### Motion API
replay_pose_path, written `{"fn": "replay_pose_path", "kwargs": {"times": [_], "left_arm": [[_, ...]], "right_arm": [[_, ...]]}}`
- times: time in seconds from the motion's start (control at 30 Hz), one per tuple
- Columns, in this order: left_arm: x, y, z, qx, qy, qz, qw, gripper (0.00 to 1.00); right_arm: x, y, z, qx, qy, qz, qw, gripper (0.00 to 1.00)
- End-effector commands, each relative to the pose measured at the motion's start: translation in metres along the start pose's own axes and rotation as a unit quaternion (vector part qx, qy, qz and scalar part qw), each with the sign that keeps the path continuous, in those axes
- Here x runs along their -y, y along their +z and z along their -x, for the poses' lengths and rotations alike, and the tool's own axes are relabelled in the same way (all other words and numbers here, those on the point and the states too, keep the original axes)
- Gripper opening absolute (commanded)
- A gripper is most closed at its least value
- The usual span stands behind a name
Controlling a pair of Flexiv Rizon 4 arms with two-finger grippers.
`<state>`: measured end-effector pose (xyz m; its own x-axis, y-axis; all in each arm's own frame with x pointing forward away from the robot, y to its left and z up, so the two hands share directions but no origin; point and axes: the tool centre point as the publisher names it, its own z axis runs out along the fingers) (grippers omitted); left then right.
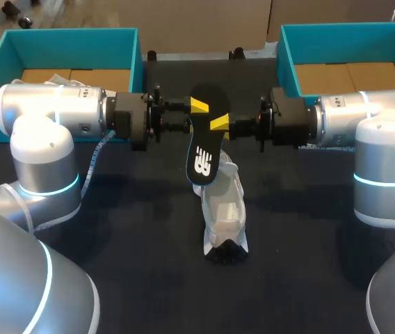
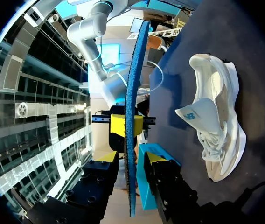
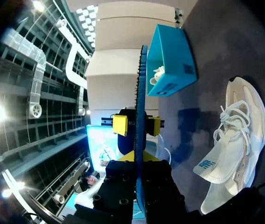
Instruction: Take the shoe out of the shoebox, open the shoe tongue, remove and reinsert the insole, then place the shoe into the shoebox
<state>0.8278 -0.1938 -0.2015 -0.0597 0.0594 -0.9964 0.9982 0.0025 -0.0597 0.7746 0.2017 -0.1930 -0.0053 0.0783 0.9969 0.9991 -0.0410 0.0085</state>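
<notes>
A black insole (image 1: 202,149) with a white logo hangs above the table's middle, its lower end over the far end of the white shoe (image 1: 224,209). My right gripper (image 1: 220,125) is shut on the insole's upper part from the right. In the right wrist view the insole (image 3: 140,93) runs edge-on through that gripper (image 3: 139,163). My left gripper (image 1: 197,111) comes in from the left, open, one finger on each side of the insole (image 2: 132,93), with narrow gaps showing at that gripper (image 2: 131,158). The shoe (image 2: 219,126) lies on the dark table, laces loose, tongue folded out.
Two teal shoeboxes stand at the back, one behind the left arm (image 1: 72,42) and one behind the right arm (image 1: 343,35). Both arms lie level across the table's far half. Bare dark tabletop surrounds the shoe on the near side.
</notes>
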Motion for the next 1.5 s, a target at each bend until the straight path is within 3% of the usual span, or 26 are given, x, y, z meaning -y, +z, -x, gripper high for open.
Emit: {"fn": "replay_pose_path", "kwargs": {"times": [0.03,0.37,0.43,0.47,0.77,0.83,0.87,1.07,1.13,1.2,1.5], "left_arm": [[0.000,0.002,-0.001,0.002,0.000,0.002,1.000,0.34],[0.002,0.005,0.002,0.002,0.008,0.008,1.000,0.27],[0.002,0.006,0.002,0.002,0.009,0.008,1.000,0.18],[0.002,0.006,0.002,0.001,0.009,0.008,1.000,0.00],[0.003,0.006,0.002,-0.004,0.013,0.009,1.000,0.00],[0.003,0.004,0.002,-0.003,0.012,0.009,1.000,0.00],[0.004,0.003,0.002,-0.003,0.012,0.008,1.000,0.00],[0.009,-0.010,0.000,-0.013,0.005,0.007,1.000,0.00],[0.011,-0.016,0.000,-0.012,-0.008,0.000,1.000,0.00],[0.015,-0.022,0.001,-0.014,-0.019,-0.009,1.000,0.00],[0.038,-0.056,0.003,-0.032,-0.076,-0.049,0.995,0.00]], "right_arm": [[0.001,0.001,0.000,0.001,0.000,0.001,1.000,0.00],[0.001,0.001,0.000,0.001,0.000,0.001,1.000,0.00],[0.001,0.001,0.000,0.001,0.000,0.001,1.000,0.00],[0.001,0.001,0.000,0.001,0.000,0.001,1.000,0.00],[0.001,0.000,0.000,0.001,0.000,0.000,1.000,0.00],[0.001,-0.002,0.000,-0.004,-0.010,-0.001,1.000,0.47],[0.001,-0.004,0.000,-0.004,-0.015,-0.002,1.000,1.00],[0.006,-0.031,0.002,0.014,-0.059,-0.018,0.998,1.00],[0.009,-0.042,0.004,0.027,-0.102,-0.046,0.993,1.00],[0.010,-0.059,0.015,0.082,-0.120,-0.071,0.987,1.00],[0.010,-0.059,0.015,0.082,-0.120,-0.071,0.987,1.00]]}}
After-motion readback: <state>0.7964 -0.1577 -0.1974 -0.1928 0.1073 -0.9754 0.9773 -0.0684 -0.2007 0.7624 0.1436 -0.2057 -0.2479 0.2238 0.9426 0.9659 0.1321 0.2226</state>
